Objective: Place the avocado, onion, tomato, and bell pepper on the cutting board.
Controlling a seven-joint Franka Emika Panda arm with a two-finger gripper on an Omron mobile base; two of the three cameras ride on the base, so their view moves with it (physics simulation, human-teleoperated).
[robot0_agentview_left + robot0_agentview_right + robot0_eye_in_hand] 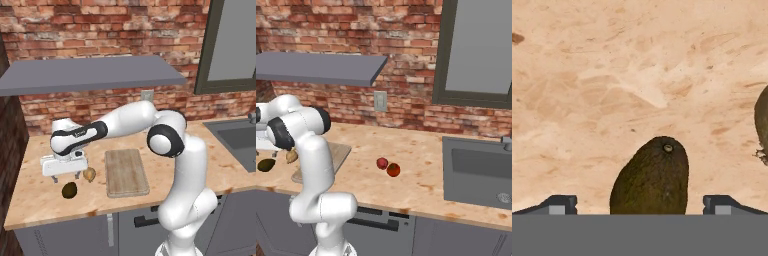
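The dark olive avocado (69,190) lies on the counter left of the cutting board (125,171). My gripper (66,176) hangs just above the avocado, open, with nothing held. In the hand view the avocado (652,182) sits between the two spread fingertips (559,204) of the gripper (640,204). The tan onion (89,174) rests beside the board's left edge, and it shows at the right edge of the hand view (762,125). The crimson bell pepper (382,163) and the orange-red tomato (393,170) lie side by side mid-counter, right of the board (338,152). The board is bare.
A sink (481,170) is set into the counter at the far right. A grey shelf (90,75) hangs over the counter against the brick wall. The counter's front edge runs close to the avocado.
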